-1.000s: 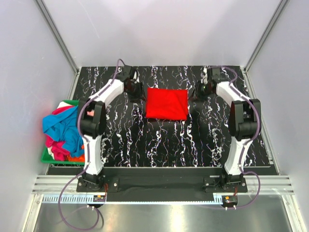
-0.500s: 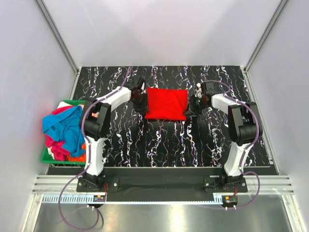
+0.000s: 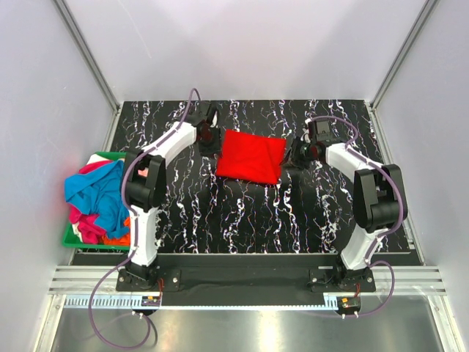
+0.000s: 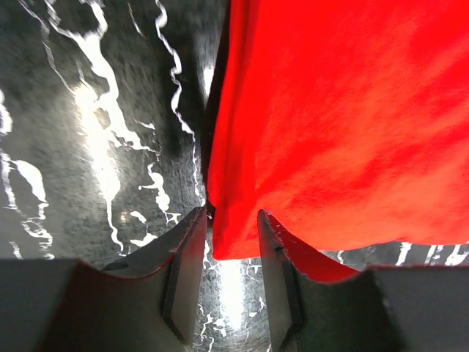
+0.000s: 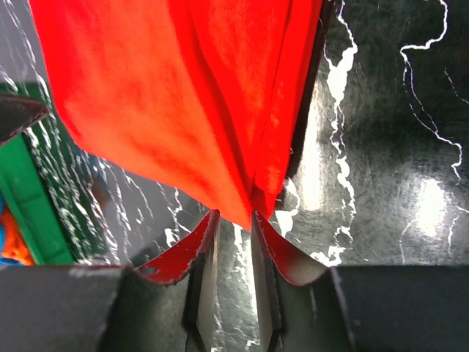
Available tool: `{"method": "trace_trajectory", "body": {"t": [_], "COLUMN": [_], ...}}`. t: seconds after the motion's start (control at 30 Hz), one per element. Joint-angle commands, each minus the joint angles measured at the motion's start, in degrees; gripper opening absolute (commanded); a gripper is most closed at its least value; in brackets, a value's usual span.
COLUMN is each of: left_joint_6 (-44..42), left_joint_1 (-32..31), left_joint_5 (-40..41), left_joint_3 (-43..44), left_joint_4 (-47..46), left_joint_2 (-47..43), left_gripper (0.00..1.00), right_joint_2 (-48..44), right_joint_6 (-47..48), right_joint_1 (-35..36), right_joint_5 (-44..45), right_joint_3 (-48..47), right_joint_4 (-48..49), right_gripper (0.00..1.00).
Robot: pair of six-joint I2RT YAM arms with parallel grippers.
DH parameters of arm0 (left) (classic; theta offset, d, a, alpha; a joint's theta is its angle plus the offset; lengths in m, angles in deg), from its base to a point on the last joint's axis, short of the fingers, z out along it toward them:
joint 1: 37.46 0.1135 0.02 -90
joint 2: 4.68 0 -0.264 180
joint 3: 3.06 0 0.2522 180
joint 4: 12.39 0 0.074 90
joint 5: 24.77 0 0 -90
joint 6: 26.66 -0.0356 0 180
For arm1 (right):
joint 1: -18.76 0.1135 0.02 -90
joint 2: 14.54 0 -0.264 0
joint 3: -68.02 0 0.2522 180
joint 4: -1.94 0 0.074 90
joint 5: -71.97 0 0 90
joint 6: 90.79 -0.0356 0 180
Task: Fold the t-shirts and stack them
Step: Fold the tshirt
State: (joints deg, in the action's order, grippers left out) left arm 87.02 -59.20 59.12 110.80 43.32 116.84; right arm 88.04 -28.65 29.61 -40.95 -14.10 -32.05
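Top external view: the folded red shirt (image 3: 248, 156) lies near the middle of the black marbled table (image 3: 242, 220), towards its far side, turned slightly askew. The left gripper (image 3: 212, 143) is at the shirt's left edge and the right gripper (image 3: 292, 155) at its right edge, both arms reaching in from either side. Off the table's left edge stands a green basket (image 3: 68, 236) holding the other shirts (image 3: 91, 194), a loose heap of blue, pink and orange cloth.

Left wrist view: the left gripper (image 4: 231, 214) has its fingers (image 4: 183, 271) part open above a thick lower corner of the red shirt (image 4: 330, 110). The gap between them is empty. A dark shadow runs along the shirt's left edge on the table (image 4: 95, 132).

Right wrist view: the right gripper (image 5: 234, 214) has its fingers (image 5: 289, 260) drawn close together, slightly open above a corner of the red shirt (image 5: 183, 88). The folds run down to a point right at the fingertips. The table (image 5: 388, 110) shows to the right, and a strip of the basket (image 5: 26, 198) shows at the left edge.
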Motion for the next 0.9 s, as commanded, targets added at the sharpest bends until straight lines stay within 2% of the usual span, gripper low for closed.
{"method": "trace_trajectory", "body": {"t": [0.0,0.13,0.33,0.53,0.87], "left_joint_6": [-0.92,-0.3,-0.57,-0.92,-1.27], "left_joint_1": [-0.41,-1.38,-1.38,-1.29,-0.85], "left_joint_5": [0.57,-0.74,-1.8,0.3,0.57], "left_joint_3": [2.12,0.46,-0.25,-0.42,-0.6], "left_joint_4": [1.38,0.85,-0.64,-1.17,-1.79], "left_joint_2": [-4.97,-5.24,-1.03,2.49,4.35], "left_gripper": [0.4,0.4,0.39,0.39,0.39], "right_joint_2": [0.33,1.39,4.64,6.75,9.91], "right_joint_6": [-4.13,-9.65,-13.71,-13.02,-13.01], "right_joint_1": [-0.22,-0.22,-0.22,-0.13,-0.04], "right_joint_5": [2.0,3.41,-0.02,0.85,0.59], "right_joint_3": [-2.3,-1.52,0.33,1.03,1.47], "right_joint_4": [1.33,3.08,11.43,13.45,15.92], "right_gripper": [0.3,0.29,0.3,0.35,0.33]}}
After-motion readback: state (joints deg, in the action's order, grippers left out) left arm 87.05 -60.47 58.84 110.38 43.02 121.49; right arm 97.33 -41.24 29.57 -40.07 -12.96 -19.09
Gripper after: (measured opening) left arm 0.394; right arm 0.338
